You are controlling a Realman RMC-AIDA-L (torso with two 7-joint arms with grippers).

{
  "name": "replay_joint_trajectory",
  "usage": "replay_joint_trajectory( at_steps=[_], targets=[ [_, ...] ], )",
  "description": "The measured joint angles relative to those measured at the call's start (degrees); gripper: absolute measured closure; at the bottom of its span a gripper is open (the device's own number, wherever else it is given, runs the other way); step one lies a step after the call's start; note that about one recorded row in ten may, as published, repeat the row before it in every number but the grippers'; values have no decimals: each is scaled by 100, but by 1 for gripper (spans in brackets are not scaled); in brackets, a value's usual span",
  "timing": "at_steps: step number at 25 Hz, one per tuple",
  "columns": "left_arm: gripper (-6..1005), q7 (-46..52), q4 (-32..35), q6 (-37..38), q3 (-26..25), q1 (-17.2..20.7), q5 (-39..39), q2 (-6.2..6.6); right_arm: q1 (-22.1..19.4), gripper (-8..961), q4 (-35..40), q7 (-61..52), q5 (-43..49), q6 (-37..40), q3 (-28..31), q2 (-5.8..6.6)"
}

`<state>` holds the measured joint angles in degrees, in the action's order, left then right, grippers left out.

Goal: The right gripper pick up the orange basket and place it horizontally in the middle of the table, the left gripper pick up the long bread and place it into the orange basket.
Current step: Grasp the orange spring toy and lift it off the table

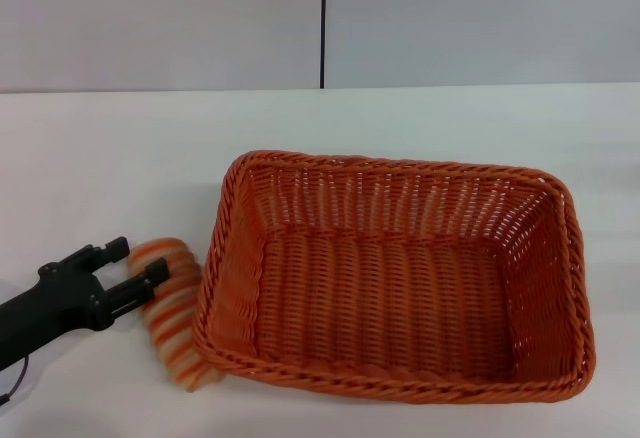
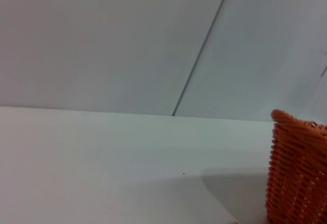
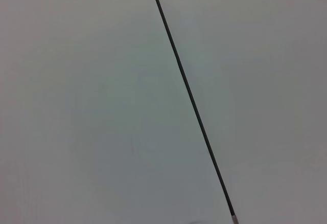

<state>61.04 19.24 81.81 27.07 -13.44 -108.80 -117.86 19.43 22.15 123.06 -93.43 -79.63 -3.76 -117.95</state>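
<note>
The left gripper [image 1: 140, 262], at the end of a black arm reaching in low from the robot's left, sits just beside the orange basket [image 1: 400, 278], at its left end. Its two blocky-tipped fingers [image 1: 117, 248] stand parted and point toward that end. No part of the right arm shows in any view.

The white table [image 1: 420, 123] carries the orange basket [image 1: 395, 278] and the long bread [image 1: 172, 308], which lies at the left claw [image 1: 138, 261] tips, basket just beyond.
</note>
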Motion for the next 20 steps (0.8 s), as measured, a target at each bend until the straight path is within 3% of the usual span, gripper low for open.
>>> replay_joint_trajectory(
  at_steps=[4,9,20],
  targets=[
    [211,-5,0,-6,29,-14,0,0,0,576,-2,0,0,2,0,-7],
    [437,-15,0,9,35,-19,0,0,-9,576,-95,30,0,20,-3,0],
    [530,-75,1,-2,72,-52,0,0,-17,576,-124,44,0,88,31,24]
  ],
)
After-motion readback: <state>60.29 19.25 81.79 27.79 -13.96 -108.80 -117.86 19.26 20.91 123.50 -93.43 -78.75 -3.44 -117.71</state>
